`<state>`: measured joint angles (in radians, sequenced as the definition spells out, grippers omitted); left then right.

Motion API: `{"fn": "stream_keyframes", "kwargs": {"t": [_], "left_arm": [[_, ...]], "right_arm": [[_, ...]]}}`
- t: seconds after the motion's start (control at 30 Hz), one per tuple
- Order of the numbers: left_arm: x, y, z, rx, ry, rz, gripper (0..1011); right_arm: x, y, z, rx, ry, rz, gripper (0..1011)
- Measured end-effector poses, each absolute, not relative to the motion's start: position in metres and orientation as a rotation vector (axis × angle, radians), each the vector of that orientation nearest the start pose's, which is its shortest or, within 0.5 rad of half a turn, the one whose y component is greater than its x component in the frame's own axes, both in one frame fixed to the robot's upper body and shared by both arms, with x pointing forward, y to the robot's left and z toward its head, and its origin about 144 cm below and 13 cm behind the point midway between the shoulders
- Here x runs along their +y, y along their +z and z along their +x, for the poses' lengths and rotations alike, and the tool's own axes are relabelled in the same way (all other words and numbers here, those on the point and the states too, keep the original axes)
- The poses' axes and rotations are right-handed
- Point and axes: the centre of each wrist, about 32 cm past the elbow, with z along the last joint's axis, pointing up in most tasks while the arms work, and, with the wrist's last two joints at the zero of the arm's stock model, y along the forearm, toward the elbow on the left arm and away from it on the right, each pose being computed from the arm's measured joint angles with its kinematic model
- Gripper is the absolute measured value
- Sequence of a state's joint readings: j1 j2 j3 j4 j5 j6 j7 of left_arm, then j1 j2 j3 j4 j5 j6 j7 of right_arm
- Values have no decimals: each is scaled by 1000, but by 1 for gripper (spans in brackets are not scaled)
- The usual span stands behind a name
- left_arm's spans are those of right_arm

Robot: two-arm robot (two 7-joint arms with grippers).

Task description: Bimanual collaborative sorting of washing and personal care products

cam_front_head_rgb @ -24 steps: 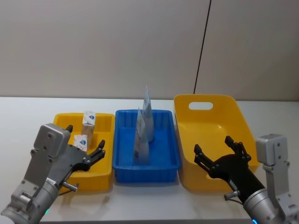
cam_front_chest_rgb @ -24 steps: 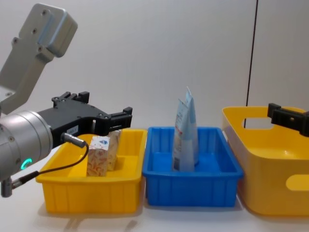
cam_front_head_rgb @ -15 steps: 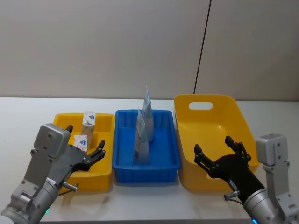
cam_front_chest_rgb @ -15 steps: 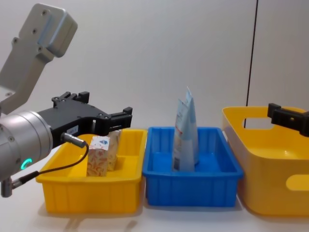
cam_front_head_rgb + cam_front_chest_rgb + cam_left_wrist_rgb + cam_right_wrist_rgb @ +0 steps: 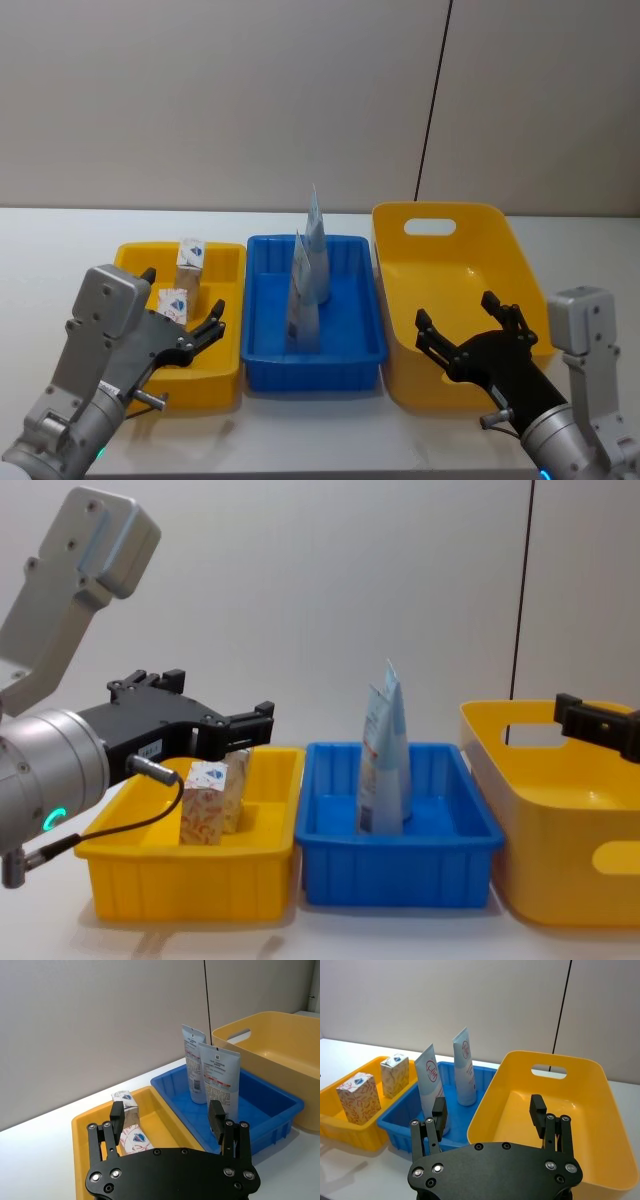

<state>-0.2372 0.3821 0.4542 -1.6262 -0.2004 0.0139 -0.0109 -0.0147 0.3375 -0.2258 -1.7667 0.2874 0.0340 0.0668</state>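
Two white packs with red floral print stand in the small yellow bin [image 5: 204, 384]: the far pack [image 5: 190, 255] and the near pack [image 5: 173, 303]. Two pale-blue tubes stand upright in the blue bin [image 5: 312, 371], the far tube [image 5: 316, 248] behind the near tube [image 5: 303, 302]. My left gripper [image 5: 183, 298] hovers open over the near end of the small yellow bin, holding nothing; the left wrist view shows the near pack [image 5: 134, 1137] just ahead of its fingers. My right gripper [image 5: 455, 310] hangs open and empty over the large yellow bin [image 5: 441, 262].
The three bins sit side by side on a white table [image 5: 60, 250], close to its front edge. The large yellow bin has a handle slot [image 5: 429, 227] at its far end. A grey wall stands behind.
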Motion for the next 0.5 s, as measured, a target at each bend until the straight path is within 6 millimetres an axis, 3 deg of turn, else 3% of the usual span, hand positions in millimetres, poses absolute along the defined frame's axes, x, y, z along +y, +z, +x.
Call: {"fn": "stream_keyframes", "kwargs": {"t": [0.5], "left_arm": [[192,1204,494,-254,1141,57,1001]], "right_arm": [[-237,1189,443,-75,-1230,26,1000]]}}
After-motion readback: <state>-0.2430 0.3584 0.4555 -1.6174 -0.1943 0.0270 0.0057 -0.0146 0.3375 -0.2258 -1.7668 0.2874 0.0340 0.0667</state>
